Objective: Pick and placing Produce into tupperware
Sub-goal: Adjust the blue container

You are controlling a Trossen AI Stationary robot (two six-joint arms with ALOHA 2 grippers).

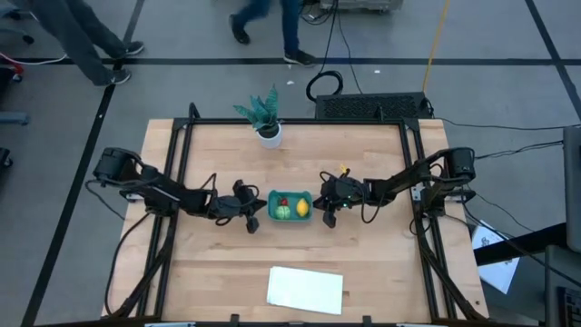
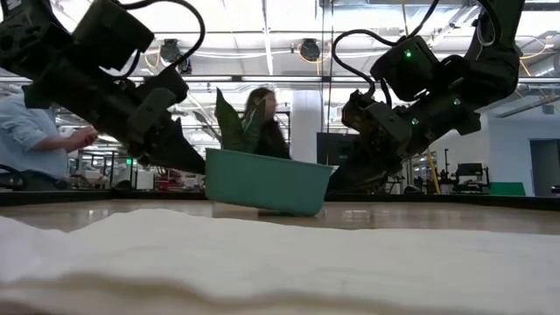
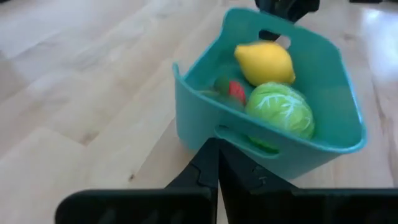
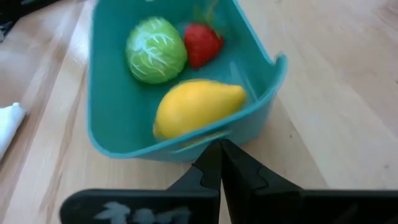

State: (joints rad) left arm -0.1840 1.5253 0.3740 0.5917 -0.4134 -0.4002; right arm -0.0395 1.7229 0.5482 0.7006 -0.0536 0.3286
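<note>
The teal tupperware (image 1: 290,205) sits mid-table, long axis running arm to arm, holding lemon (image 1: 302,206), strawberry (image 1: 282,202) and green piece (image 1: 283,213). Left gripper (image 1: 251,218) and right gripper (image 1: 328,211) (both closed) hold its short ends, the left end raised.

The scene was brightly and evenly lit from overhead. In the low view, ceiling lights (image 2: 306,48) glared white behind the arms, which showed as dark, backlit shapes, and the white sheet (image 2: 262,262) nearest the lens was a soft, out-of-focus band. From above, the wooden table (image 1: 209,272) showed only faint, short shadows under the arms, and the walking people (image 1: 263,27) beyond the far edge were smeared by motion. Both wrist pictures were slightly soft; the teal container (image 3: 323,87) carried pale sheen on its rim, and the near fingers (image 4: 214,180) were blurred black.
</note>
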